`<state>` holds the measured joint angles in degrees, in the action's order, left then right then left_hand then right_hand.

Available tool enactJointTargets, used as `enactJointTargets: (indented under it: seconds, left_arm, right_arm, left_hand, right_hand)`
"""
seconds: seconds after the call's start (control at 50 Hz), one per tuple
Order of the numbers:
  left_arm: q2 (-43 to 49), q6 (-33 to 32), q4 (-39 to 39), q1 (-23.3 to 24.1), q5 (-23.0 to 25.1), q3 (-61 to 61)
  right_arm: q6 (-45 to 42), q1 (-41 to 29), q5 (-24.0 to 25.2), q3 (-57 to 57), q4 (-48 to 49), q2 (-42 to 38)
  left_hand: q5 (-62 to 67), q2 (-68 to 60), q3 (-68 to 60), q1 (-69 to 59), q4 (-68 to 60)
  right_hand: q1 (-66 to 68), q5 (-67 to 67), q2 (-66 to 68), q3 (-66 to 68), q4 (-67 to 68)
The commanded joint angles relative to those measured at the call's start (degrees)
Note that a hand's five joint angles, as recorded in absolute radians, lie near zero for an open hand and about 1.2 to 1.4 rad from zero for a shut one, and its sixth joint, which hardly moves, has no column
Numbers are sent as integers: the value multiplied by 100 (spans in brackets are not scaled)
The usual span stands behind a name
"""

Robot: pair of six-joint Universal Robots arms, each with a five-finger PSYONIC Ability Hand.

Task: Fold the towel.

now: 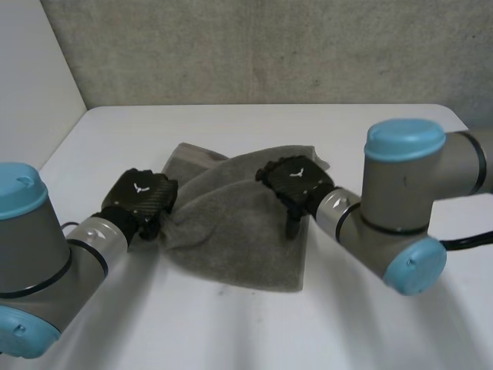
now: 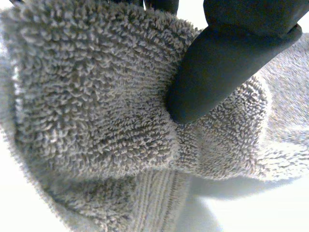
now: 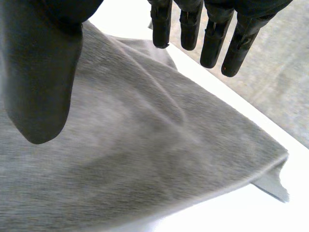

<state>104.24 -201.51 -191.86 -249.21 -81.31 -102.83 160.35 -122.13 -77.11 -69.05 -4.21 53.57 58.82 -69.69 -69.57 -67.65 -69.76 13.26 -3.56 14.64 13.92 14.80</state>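
Head view, grey towel (image 1: 239, 247) rumpled, bunched at left hand (image 1: 142, 197)

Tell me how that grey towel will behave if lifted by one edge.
Likely floppy: the towel bunches where the left robot hand pinches its edge, so the rest should hang and drag. Its looped pile probably grips rather than slips. It lies in soft ridges below the right robot hand, so a push would probably wrinkle it.
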Motion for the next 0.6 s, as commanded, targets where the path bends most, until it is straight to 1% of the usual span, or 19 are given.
enactJointTargets:
  seconds: [0.02,0.04,0.08,0.12,0.16,0.22,0.28,0.3,0.34,0.4,0.44,0.46,0.5,0.56,0.6]
  left_arm:
    - [-159,-11,-18,-14,-34,166]
    - [-167,-11,-18,-14,-43,245]
    - [-159,-20,-18,-22,-52,315]
    - [-159,-55,-27,-66,-52,369]
    - [-98,-90,-71,-224,-43,482]
    - [-36,-81,-80,-304,-34,571]
    - [376,-108,-71,-566,-34,947]
    - [377,-108,-71,-567,-34,949]
    - [683,-108,-53,-874,-34,1325]
    - [861,-108,-53,-954,-34,1564]
    - [1237,-300,-45,-1068,-34,2071]
    - [1239,-301,-44,-1068,-34,2074]
    - [1676,-668,-44,-1130,-61,2598]
    - [1916,-864,-44,-1174,-87,2873]
    - [2309,-1091,-1,-1227,-297,3363]
  right_arm:
    - [-398,470,204,1129,-1009,-592]
    - [-400,471,205,1131,-1011,-594]
    - [-749,567,415,1367,-1528,-725]
    - [-908,602,512,1385,-1713,-734]
    - [-1005,655,565,1368,-1828,-725]
    - [-1015,717,635,1228,-1846,-655]
    - [-1015,726,705,974,-1777,-533]
    - [-1015,726,706,972,-1776,-532]
    - [-989,708,811,675,-1549,-436]
    - [-989,664,829,533,-1407,-391]
    - [-980,621,829,288,-1153,-313]
    - [-980,620,829,287,-1152,-312]
    - [-980,533,811,94,-1003,-295]
    - [-980,471,811,23,-968,-304]
    - [-980,366,794,-82,-906,-304]
  left_hand:
    - [1118,-1031,-1043,-1235,-1024]
    - [1118,-1031,-1043,-1235,-1024]
    - [1118,-1031,-1043,-1235,-1024]
    - [1118,-1031,-1043,-1235,-1024]
    - [1118,-1031,-1043,-1235,-1024]
    - [1118,-1031,-1043,-1235,-1024]
    - [1118,-1031,-1043,-1235,-1024]
    - [1118,-1031,-1043,-1235,-1024]
    - [1118,-1031,-1043,-1235,-1024]
    - [1118,-1031,-1043,-1235,-1024]
    - [1118,-1031,-1043,-1235,-1024]
    - [1118,-1031,-1043,-1235,-1024]
    - [1118,-1031,-1043,-1235,-1024]
    - [1118,-1031,-1043,-1235,-1024]
    - [1118,-1031,-1043,-1235,-1024]
  right_hand:
    - [-326,356,-464,-392,-480]
    - [-326,356,-464,-392,-480]
    - [-326,356,-464,-392,-480]
    - [-326,356,-464,-392,-480]
    - [-326,356,-464,-392,-480]
    - [-326,356,-464,-392,-480]
    - [-326,356,-464,-392,-480]
    - [-326,356,-464,-392,-480]
    - [-326,356,-464,-392,-480]
    - [-326,356,-464,-392,-480]
    - [-326,356,-464,-392,-480]
    - [-326,356,-464,-392,-480]
    - [-326,356,-464,-392,-480]
    - [-326,356,-464,-392,-480]
    - [-326,356,-464,-392,-480]
